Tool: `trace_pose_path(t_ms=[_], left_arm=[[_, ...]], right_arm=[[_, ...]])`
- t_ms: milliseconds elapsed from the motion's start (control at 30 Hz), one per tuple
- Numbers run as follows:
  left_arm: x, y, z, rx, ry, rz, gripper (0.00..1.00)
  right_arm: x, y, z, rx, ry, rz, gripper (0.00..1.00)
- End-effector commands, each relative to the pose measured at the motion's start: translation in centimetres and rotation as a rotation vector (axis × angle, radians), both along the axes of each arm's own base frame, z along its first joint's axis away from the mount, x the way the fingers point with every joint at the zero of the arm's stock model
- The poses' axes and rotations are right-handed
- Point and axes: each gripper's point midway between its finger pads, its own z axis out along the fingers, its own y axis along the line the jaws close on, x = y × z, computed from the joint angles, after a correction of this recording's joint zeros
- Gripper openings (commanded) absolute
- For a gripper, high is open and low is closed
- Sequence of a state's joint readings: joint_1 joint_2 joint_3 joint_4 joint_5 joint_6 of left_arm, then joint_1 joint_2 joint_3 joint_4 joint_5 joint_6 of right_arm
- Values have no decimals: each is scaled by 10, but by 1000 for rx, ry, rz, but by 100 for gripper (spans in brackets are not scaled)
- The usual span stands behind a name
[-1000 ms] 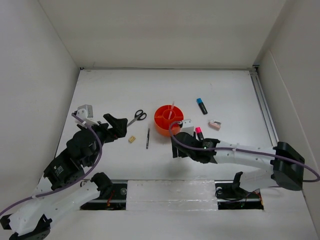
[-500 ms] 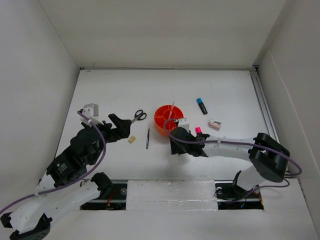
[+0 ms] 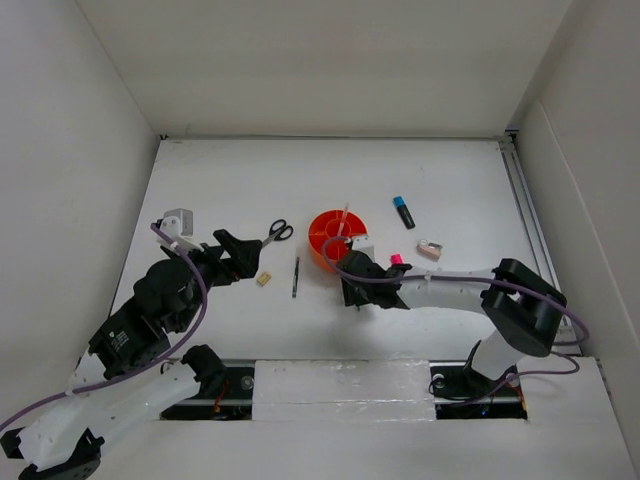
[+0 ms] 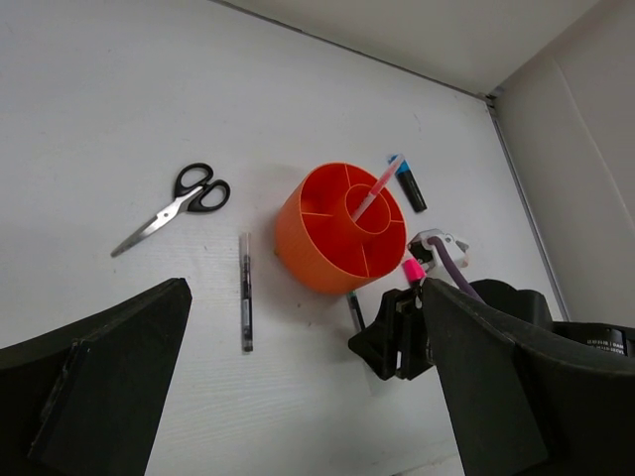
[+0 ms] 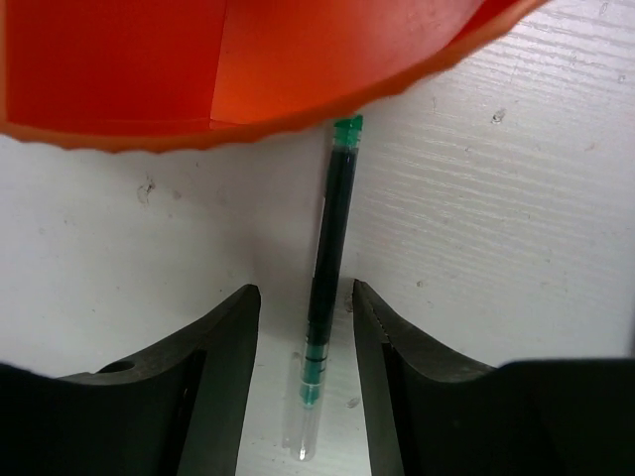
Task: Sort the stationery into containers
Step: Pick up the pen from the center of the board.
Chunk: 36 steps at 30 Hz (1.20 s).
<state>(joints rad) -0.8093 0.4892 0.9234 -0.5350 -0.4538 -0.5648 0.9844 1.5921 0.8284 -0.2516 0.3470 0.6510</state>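
The round orange organizer (image 3: 335,240) holds a pink pen (image 3: 343,222) in its central cup. My right gripper (image 3: 349,291) is open and low at the organizer's near side. Its fingers straddle a dark green-tipped pen (image 5: 327,278) lying on the table against the organizer's rim (image 5: 248,124), without touching it. My left gripper (image 3: 236,256) is open and empty, held above the table left of the tan eraser (image 3: 264,279). Scissors (image 3: 275,234) and another dark pen (image 3: 296,276) lie left of the organizer. The tiny white piece is out of view.
A blue-capped highlighter (image 3: 403,212) and a pinkish sharpener (image 3: 430,249) lie right of the organizer. A pink-capped highlighter (image 3: 396,262) lies beside my right arm. White walls enclose the table on three sides, with a rail (image 3: 528,225) along the right.
My right gripper has moved left and closer to the organizer, coming down around the green-tipped pen. The left arm has barely shifted.
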Motion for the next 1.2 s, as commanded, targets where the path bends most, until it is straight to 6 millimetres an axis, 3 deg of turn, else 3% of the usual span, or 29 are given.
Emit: trace_pose_path(t_ms=[0, 67, 200, 333, 533, 567, 633, 1167], left_arm=[[3, -3, 7, -11, -29, -7, 100], [3, -3, 7, -11, -29, -7, 100], [3, -3, 7, -11, -29, -7, 100], [3, -3, 7, -11, -29, -7, 100], [2, -4, 7, -13, -28, -16, 100], [2, -4, 7, -13, -28, -16, 100], [2, -4, 7, -13, -28, -16, 100], [1, -3, 9, -19, -34, -15, 100]], right_arm=[[13, 18, 9, 49, -27, 9, 48], [13, 17, 6, 30, -20, 16, 47], [12, 16, 1, 11, -7, 16, 35], [11, 14, -3, -4, 3, 16, 31], [8, 7, -11, -18, 22, 11, 10], [5, 3, -14, -26, 28, 11, 0], [3, 2, -14, -22, 35, 16, 0], [-49, 25, 65, 73, 5, 275, 0]])
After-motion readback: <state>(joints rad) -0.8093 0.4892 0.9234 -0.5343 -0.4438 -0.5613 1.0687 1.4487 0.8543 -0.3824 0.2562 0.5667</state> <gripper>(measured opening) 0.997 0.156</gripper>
